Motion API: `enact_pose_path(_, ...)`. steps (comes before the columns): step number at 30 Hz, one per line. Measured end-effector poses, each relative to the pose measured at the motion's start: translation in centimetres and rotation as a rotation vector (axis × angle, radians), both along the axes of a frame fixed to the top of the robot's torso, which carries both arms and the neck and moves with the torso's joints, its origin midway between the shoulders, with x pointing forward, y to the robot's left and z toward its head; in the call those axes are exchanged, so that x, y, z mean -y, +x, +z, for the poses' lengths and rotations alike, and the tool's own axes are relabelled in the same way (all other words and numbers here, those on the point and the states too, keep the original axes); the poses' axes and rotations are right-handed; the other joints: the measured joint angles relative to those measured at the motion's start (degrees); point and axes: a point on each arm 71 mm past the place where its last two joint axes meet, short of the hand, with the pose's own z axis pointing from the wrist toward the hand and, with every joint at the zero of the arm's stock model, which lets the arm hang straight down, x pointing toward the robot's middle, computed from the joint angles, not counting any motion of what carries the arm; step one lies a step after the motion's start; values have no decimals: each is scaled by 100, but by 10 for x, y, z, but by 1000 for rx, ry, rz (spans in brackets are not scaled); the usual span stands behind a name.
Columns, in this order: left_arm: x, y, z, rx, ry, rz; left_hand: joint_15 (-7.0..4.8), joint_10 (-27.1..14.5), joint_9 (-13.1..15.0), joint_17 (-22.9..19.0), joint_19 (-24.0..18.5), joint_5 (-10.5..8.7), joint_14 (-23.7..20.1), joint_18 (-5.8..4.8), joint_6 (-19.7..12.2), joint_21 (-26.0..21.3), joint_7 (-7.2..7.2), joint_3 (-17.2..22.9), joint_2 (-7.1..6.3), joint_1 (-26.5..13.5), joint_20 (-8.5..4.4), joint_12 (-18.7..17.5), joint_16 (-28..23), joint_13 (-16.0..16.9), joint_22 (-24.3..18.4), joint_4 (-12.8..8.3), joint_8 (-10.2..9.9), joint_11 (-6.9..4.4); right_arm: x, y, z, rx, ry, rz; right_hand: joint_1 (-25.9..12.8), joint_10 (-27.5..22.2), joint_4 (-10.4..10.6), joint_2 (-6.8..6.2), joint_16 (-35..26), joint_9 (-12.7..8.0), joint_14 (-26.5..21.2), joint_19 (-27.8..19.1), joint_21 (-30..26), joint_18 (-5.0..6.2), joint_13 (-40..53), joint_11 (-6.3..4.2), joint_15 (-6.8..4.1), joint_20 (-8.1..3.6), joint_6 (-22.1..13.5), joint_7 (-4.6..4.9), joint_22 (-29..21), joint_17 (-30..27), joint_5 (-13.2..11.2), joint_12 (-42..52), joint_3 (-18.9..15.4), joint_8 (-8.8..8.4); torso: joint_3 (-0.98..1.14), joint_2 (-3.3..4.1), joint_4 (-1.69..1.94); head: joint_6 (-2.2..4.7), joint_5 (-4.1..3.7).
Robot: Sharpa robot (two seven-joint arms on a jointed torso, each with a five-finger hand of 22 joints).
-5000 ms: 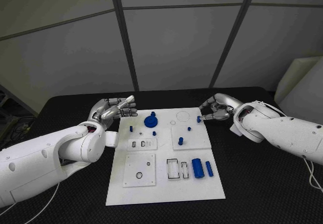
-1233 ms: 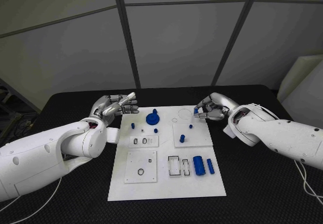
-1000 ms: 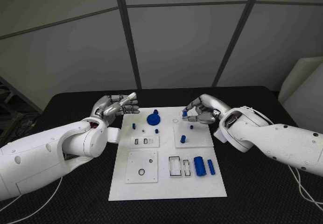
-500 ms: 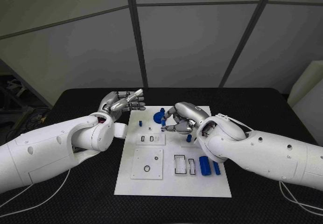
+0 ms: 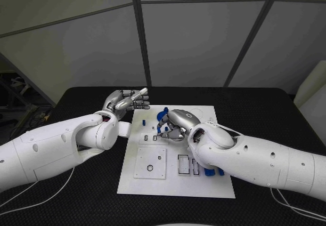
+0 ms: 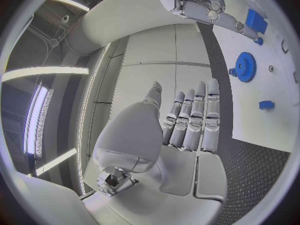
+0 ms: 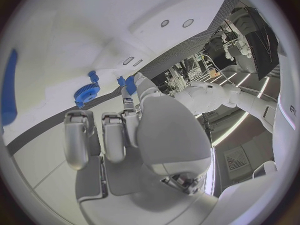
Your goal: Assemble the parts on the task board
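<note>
The white task board (image 5: 173, 186) lies in the middle of the black table. My right hand (image 5: 173, 126) hovers low over its far part and pinches a small blue part (image 7: 129, 82) at its fingertips, close beside the blue gear (image 5: 162, 115), which it partly hides. In the right wrist view the gear (image 7: 86, 92) stands just beyond the fingers. A small blue peg (image 5: 144, 123) stands near the board's left edge. My left hand (image 5: 127, 100) is raised off the board's far left corner, fingers straight and side by side, holding nothing. The left wrist view shows the gear (image 6: 245, 66) and peg (image 6: 266, 105).
Blue cylinders (image 5: 207, 172) peek out from under my right forearm on the board's near right. A plate with a black ring (image 5: 149, 168) sits near left, with small slots (image 5: 148, 138) above it. Black table surrounds the board.
My right hand has carried the small blue part from the board's far right edge across to the gear. The left hand stays raised in place. The camera has shifted.
</note>
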Motion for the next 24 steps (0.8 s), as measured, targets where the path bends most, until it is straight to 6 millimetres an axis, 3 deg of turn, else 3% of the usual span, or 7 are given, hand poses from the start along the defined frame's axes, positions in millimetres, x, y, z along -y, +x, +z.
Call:
enact_pose_path(14,1,0,0,-1,0,-1,0,0,0,5,0,0,0,0,20,0,20,17,0,0,0,0,-30,0,0,-17,0,0,-6,-5,-19,-24,-81,5,-21,0,-1,-22,0,47,0,0,0,0,3,0,0,0,-1,-1,0,4,-32,-22,-1,0,5,-1,-10,-62,57)
enact_pose_path(24,1,0,0,-2,-1,-2,0,0,0,5,0,0,0,0,20,0,21,17,0,0,0,0,-30,0,0,-17,1,0,-7,-3,-21,-20,-97,7,-30,0,0,-31,0,56,0,0,0,0,8,0,0,0,-7,-7,0,3,-47,-22,-2,-9,6,-4,-9,-82,70)
